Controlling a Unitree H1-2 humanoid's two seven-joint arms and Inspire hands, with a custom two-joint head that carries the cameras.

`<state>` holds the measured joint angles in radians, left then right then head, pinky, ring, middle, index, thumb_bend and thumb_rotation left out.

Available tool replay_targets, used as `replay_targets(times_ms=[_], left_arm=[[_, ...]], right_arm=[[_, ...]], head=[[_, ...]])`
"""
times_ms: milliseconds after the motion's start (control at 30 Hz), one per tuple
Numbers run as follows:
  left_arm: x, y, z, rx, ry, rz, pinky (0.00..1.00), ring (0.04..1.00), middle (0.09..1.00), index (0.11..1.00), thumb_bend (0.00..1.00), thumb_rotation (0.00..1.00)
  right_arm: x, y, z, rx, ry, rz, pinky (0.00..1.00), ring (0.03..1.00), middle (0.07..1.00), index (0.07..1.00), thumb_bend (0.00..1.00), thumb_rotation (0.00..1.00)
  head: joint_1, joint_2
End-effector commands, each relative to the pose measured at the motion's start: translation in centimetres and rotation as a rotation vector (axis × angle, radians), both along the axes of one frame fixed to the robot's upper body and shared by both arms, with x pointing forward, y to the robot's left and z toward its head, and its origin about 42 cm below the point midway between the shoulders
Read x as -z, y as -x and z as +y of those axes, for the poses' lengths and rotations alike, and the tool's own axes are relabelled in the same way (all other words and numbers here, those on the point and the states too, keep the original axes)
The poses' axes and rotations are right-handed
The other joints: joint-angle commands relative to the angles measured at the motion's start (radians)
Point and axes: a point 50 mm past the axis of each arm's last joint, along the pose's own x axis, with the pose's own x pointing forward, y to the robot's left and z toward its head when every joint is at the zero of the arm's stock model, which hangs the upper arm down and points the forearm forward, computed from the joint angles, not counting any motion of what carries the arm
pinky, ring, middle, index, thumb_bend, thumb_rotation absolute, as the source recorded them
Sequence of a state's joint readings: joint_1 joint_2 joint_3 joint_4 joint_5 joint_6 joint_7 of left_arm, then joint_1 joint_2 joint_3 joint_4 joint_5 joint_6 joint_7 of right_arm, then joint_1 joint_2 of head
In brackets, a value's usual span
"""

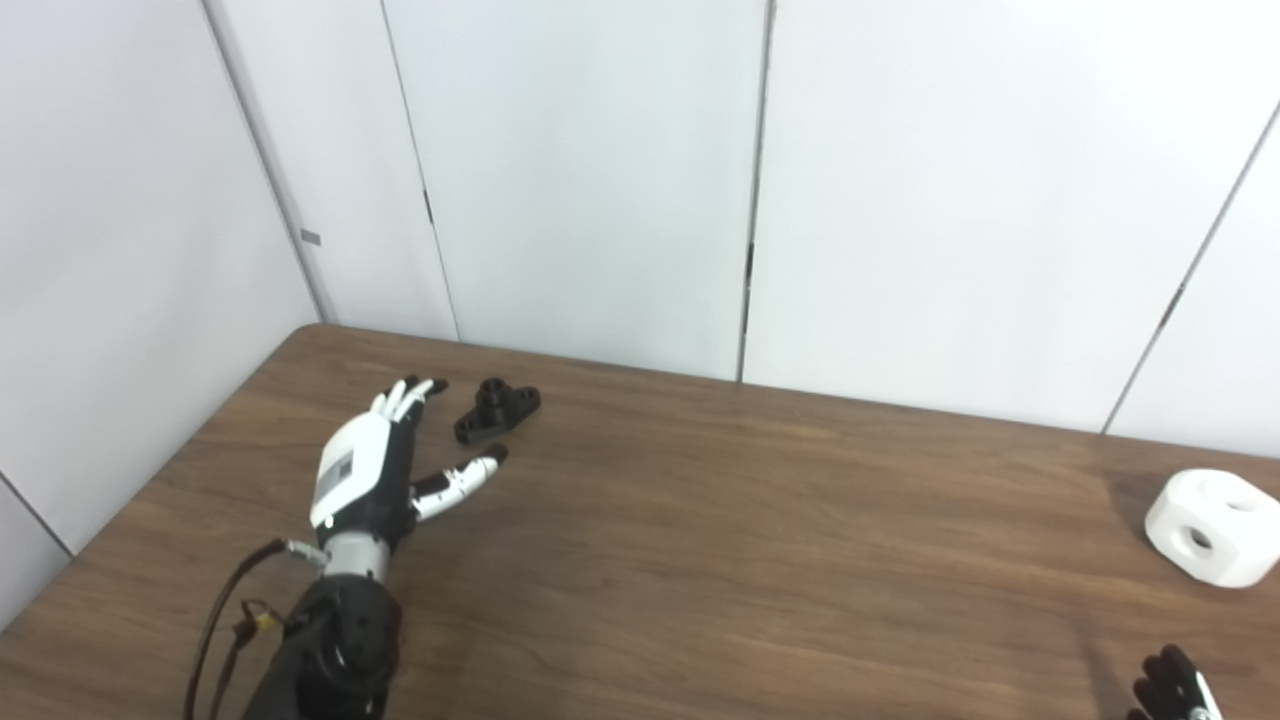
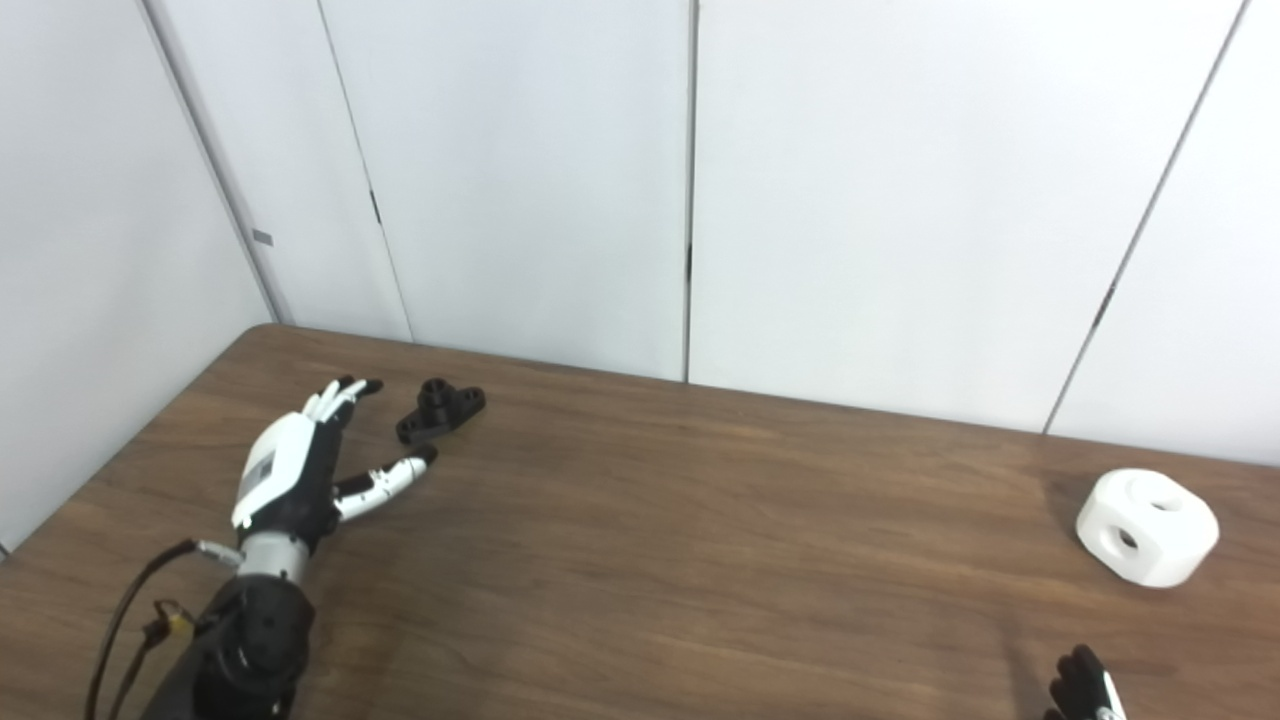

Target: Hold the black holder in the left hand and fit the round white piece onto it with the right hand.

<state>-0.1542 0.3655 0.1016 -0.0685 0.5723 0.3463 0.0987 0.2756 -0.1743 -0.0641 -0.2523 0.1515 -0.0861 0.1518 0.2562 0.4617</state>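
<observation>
The black holder (image 1: 497, 409) lies on the brown table at the far left; it also shows in the right eye view (image 2: 440, 410). My left hand (image 1: 372, 466) is open and empty just to the left of the holder, fingers stretched out and thumb spread toward it, not touching it. The round white piece (image 1: 1212, 527) with holes in its sides sits on the table at the far right. Only the dark fingertips of my right hand (image 1: 1172, 687) show at the bottom right corner, below the white piece and apart from it.
The wooden table (image 1: 700, 560) runs up to a white panelled wall (image 1: 600, 180) at the back and left. The table's left edge slants close behind my left arm.
</observation>
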Motion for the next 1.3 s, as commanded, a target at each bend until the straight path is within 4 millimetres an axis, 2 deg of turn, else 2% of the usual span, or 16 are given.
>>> replay_targets(times_ms=[0, 300, 567, 700, 1267], left_arm=[[-2.0, -1.5, 0.8, 0.007, -0.038, -0.054, 1.00, 1.000, 0.992, 0.887, 0.75, 0.50], [-1.0, -3.7, 1.6, -0.049, -0.072, 0.007, 1.00, 1.000, 0.988, 0.870, 0.74, 0.52], [-0.4, -5.9, 2.2, -0.057, -0.068, 0.045, 1.00, 1.000, 0.987, 0.868, 0.74, 0.50], [-0.3, -7.0, 2.5, -0.058, -0.073, 0.068, 1.00, 1.000, 0.986, 0.869, 0.76, 0.53], [0.7, -8.8, 3.0, -0.027, -0.074, 0.116, 1.00, 0.999, 0.970, 0.857, 0.70, 0.44]], right_arm=[[-0.5, 0.0, 0.4, -0.005, 0.000, -0.024, 1.00, 1.000, 1.000, 1.000, 0.66, 0.99], [-0.3, -0.2, 0.6, 0.006, 0.009, -0.025, 1.00, 1.000, 1.000, 1.000, 0.61, 1.00], [-0.3, -0.3, 0.8, -0.002, -0.006, -0.035, 1.00, 1.000, 1.000, 1.000, 0.56, 1.00], [-0.3, -0.2, 0.8, -0.005, -0.006, -0.038, 1.00, 1.000, 1.000, 1.000, 0.55, 1.00], [-0.1, -0.1, 0.8, -0.002, 0.001, -0.052, 1.00, 1.000, 1.000, 1.000, 0.52, 1.00]], head=[[-0.001, 0.001], [-0.008, 0.000], [-0.021, 0.002], [-0.024, 0.003], [-0.041, 0.005]])
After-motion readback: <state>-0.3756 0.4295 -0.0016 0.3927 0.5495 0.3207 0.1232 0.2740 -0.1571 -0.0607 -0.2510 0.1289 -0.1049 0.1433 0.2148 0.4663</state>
